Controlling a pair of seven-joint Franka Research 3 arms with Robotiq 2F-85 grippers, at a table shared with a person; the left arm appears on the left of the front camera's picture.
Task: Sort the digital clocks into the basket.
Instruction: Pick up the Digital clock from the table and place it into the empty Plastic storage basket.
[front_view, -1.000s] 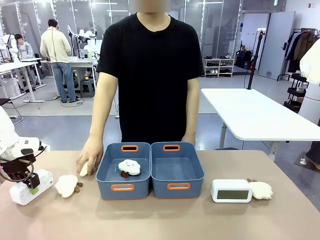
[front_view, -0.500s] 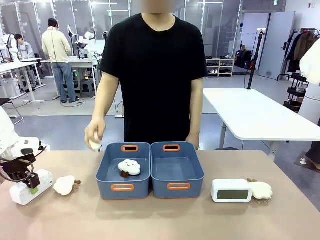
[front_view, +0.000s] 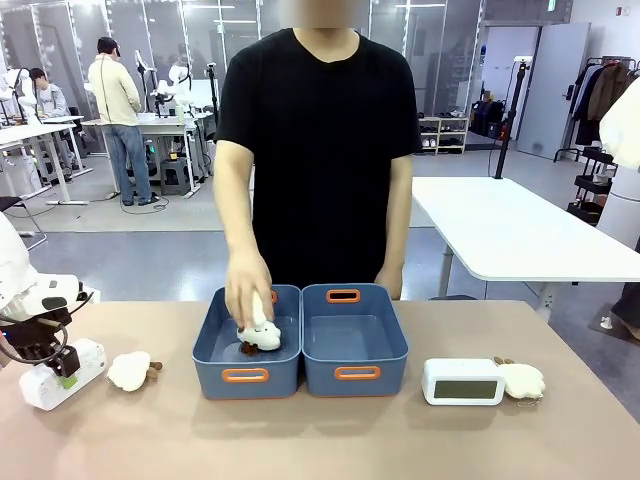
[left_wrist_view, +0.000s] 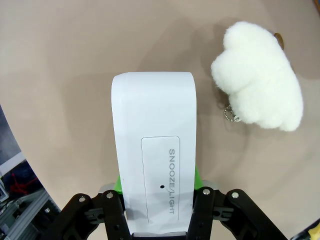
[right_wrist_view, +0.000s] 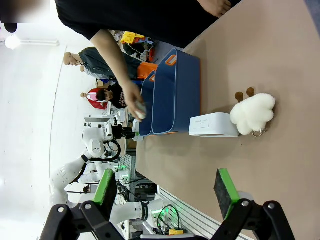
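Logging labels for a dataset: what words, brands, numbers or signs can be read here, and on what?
"SNOOZE/LIGHT": on the top panel of the white digital clock in the left wrist view.
Screen of the other digital clock, beside the plush toy: no digits can be read.
Green ceiling sign in the background: too small to read.

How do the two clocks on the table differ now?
The left clock is clamped in the left gripper; the right clock stands free. The left clock lies angled, showing no screen to the front view; the right clock shows its screen there. A plush touches the right clock; another plush lies apart from the left clock. Both are white and outside the baskets.
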